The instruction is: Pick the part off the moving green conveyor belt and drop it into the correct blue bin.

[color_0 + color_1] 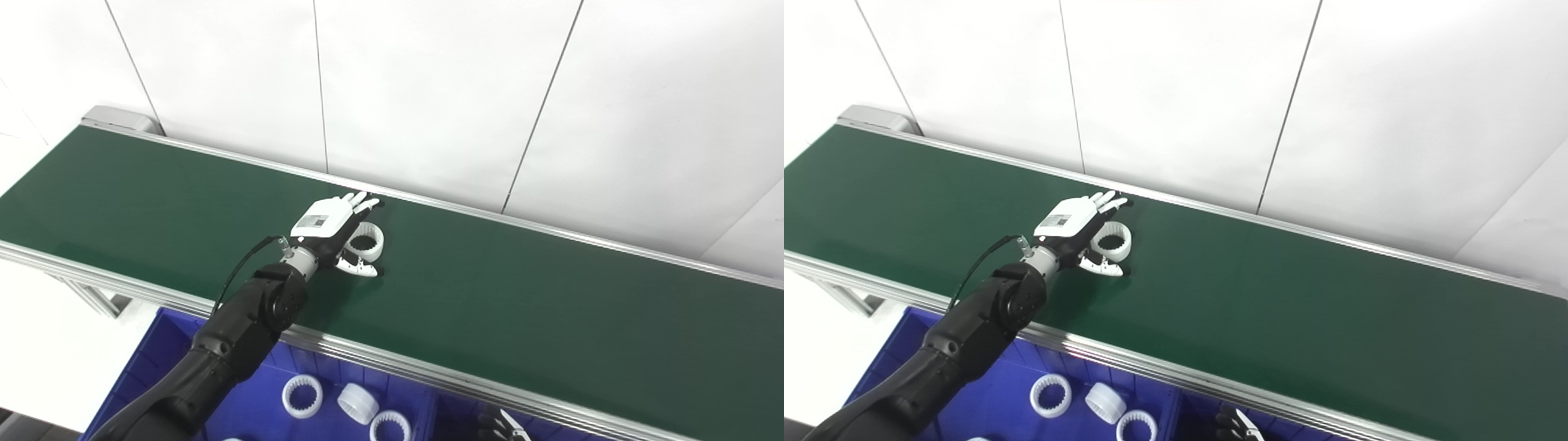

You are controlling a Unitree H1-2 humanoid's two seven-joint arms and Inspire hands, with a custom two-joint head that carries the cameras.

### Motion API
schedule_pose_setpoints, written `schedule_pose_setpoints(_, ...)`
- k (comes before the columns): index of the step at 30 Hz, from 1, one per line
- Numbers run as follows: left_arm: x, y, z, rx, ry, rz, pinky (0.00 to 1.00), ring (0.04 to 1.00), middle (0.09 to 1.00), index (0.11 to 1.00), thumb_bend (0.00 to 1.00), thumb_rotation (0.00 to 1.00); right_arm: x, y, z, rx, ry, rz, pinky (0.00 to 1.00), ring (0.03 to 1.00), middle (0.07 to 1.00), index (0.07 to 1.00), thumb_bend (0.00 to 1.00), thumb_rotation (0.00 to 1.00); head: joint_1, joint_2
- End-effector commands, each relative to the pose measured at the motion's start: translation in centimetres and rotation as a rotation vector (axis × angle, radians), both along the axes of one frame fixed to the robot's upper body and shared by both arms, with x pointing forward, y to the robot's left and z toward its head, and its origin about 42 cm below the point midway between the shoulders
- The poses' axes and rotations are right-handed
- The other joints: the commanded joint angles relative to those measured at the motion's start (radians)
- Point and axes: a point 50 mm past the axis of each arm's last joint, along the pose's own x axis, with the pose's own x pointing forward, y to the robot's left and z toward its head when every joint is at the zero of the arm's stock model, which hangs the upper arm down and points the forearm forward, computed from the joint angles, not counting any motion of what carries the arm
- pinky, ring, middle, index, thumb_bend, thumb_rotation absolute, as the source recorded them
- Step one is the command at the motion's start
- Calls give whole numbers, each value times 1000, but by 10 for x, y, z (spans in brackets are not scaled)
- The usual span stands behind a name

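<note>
We see the left hand (331, 229) spread over the belt (520, 306), fingers and thumb apart either side of the ring (366, 241) — not closed on it. Bin (257, 404) below holds three rings and the edge of a fourth. Right hand (503, 427) barely visible — grip unclear.

Our left arm (245, 334) reaches forward, its wrist (299, 260) straight and the left hand (334, 229) palm-down with fingers (358, 199) extended and thumb (358, 267) spread wide apart. Of our right hand (503, 427) only dark fingers and a white part show at the bottom edge; we cannot judge its state.
</note>
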Motion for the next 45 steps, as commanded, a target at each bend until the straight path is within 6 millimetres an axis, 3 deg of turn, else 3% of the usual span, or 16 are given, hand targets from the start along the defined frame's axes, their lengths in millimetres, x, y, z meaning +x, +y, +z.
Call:
schedule_pose_setpoints(1, 18, 0, 21, -22, -81, 7, 960, 972, 979, 882, 760, 215, 0, 2, 11, 51, -74, -8, 594, 731, 794, 834, 810, 373, 0, 2)
schedule_pose_setpoints(2, 18, -1, 17, -77, -75, 10, 946, 963, 972, 876, 754, 191, 0, 2, 11, 52, -74, -9, 594, 730, 794, 834, 811, 374, -1, 4)
schedule_pose_setpoints(3, 17, -1, 14, -118, -73, 12, 784, 859, 890, 836, 716, 62, 0, 2, 11, 52, -75, -9, 592, 731, 796, 836, 808, 371, -1, 5)
schedule_pose_setpoints(5, 16, -2, 7, -197, -76, 16, 641, 739, 797, 784, 653, 12, -1, 2, 11, 58, -74, -11, 596, 729, 797, 835, 807, 363, -1, 5)
schedule_pose_setpoints(8, 15, -7, -1, -301, -80, 17, 521, 614, 707, 721, 577, 2, -1, 2, 12, 58, -77, -12, 600, 733, 801, 836, 801, 360, -2, 8)
schedule_pose_setpoints(9, 14, -9, -3, -328, -85, 12, 493, 572, 605, 691, 552, 0, -1, 2, 12, 58, -79, -14, 600, 735, 803, 838, 800, 360, -2, 8)
schedule_pose_setpoints(10, 14, -11, -4, -350, -89, 7, 473, 538, 520, 598, 526, 0, -1, 2, 12, 60, -79, -16, 594, 733, 802, 837, 801, 359, -1, 10)
schedule_pose_setpoints(12, 13, -17, -7, -393, -82, -6, 463, 497, 481, 548, 509, 0, -1, 2, 12, 65, -78, -19, 591, 731, 802, 837, 801, 358, -3, 10)
schedule_pose_setpoints(14, 12, -22, -9, -413, -79, -24, 459, 423, 492, 546, 495, 0, -2, 3, 13, 70, -77, -20, 593, 733, 807, 839, 798, 360, -4, 12)
schedule_pose_setpoints(21, 11, -32, -11, -406, -48, -63, 462, 407, 499, 539, 493, 0, -2, 4, 13, 74, -77, -30, 561, 726, 809, 840, 804, 387, -1, 13)
schedule_pose_setpoints(27, 8, -28, -9, -367, -34, -75, 466, 409, 498, 538, 494, 0, -2, 4, 14, 76, -80, -29, 577, 732, 810, 840, 803, 391, -3, 20)
schedule_pose_setpoints(31, -4, -19, 3, -413, -69, -90, 457, 411, 501, 537, 494, 0, -3, 5, 16, 70, -88, -22, 576, 734, 809, 841, 796, 388, -15, 40)
schedule_pose_setpoints(38, -54, 0, 39, -546, -170, -126, 479, 437, 512, 511, 498, 0, -8, 5, 21, 77, -91, -22, 578, 735, 798, 842, 813, 405, -67, 103)
schedule_pose_setpoints(45, -115, 22, 39, -600, -163, -138, 450, 416, 516, 528, 495, 0, -10, 5, 27, 92, -96, -19, 615, 752, 808, 849, 820, 386, -119, 173)
